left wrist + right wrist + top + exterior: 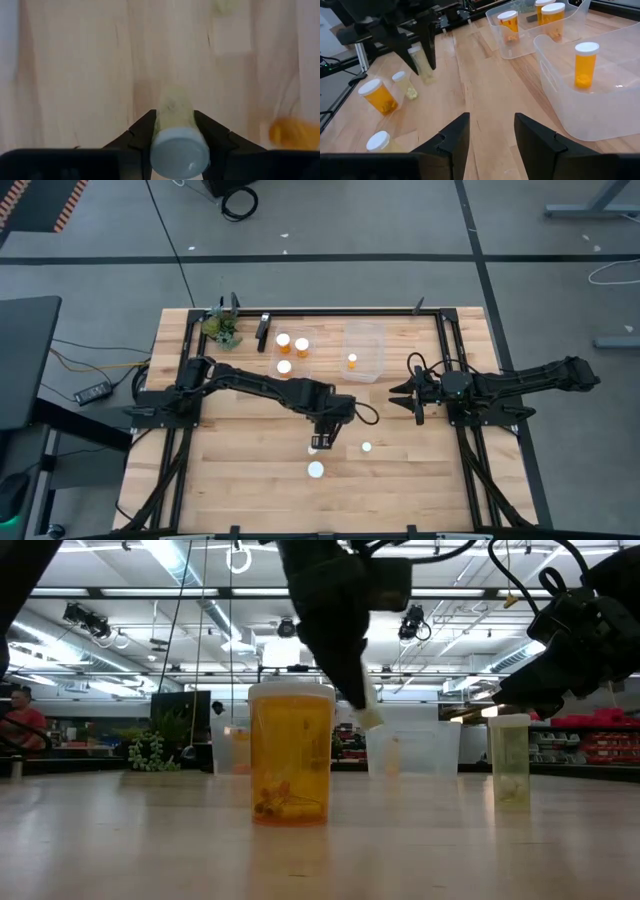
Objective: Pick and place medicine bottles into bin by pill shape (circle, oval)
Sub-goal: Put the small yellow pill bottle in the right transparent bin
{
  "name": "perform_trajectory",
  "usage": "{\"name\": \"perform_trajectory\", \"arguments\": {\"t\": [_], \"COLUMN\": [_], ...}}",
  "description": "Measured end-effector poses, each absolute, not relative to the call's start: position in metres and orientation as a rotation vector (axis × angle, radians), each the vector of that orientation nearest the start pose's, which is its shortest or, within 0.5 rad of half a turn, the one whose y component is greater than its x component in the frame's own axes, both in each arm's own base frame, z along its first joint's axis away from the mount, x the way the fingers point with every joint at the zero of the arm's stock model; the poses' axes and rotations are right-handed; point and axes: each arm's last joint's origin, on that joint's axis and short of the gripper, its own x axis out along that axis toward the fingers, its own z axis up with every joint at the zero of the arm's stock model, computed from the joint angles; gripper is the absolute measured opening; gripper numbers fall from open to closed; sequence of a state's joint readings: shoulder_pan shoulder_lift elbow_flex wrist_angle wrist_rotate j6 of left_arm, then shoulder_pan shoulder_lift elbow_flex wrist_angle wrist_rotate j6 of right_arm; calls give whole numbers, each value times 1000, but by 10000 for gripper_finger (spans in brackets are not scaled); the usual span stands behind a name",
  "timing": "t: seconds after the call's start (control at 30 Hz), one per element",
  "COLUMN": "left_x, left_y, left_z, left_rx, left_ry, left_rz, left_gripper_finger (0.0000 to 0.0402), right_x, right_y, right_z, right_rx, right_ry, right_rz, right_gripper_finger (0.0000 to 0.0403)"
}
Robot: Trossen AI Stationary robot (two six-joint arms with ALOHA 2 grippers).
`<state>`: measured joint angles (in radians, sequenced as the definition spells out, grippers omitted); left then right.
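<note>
The pale wooden worktop (250, 450) carried loose bottles; the left tool (322, 442) gripped a small pale bottle (175, 117) just above it, tilted; a slip seemed possible in transit to the clear bins (365, 350); the right tool (405, 395) waited, jaws slightly parted, empty.

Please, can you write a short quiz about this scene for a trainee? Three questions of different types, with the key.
1. True or false: the left gripper is shut on a small pale yellowish bottle with a white cap.
2. How many bottles stand in the clear plastic bin nearest the right gripper? A) none B) one C) three
3. Fill in: the right gripper's fingers are ___ with nothing between them.

Key: 1 true. 2 B, a single orange bottle with a white cap. 3 open.
</note>
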<state>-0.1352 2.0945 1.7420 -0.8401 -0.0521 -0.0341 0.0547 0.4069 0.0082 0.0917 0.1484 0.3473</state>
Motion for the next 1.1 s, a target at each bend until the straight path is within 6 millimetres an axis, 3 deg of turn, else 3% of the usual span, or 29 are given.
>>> {"name": "perform_trajectory", "arguments": {"t": [0.3, 0.57, 0.7, 0.9, 1.1], "left_x": [459, 485, 492, 496, 494], "left_y": [-47, -20, -3, 20, 27], "left_z": [227, 236, 226, 194, 184], "left_rx": [201, 186, 170, 89, 14], "left_ry": [908, 644, 631, 712, 772], "left_rz": [-30, 48, 84, 148, 176], "left_gripper_finger": [119, 124, 122, 116, 124], "right_x": [119, 119, 119, 118, 118], "right_y": [2, 2, 2, 2, 2], "right_z": [139, 139, 139, 138, 138], "right_rx": [313, 313, 313, 312, 312], "right_ry": [286, 286, 286, 292, 296], "right_rz": [-145, -145, -145, -146, -147], "right_gripper_finger": [161, 161, 161, 161, 161]}}
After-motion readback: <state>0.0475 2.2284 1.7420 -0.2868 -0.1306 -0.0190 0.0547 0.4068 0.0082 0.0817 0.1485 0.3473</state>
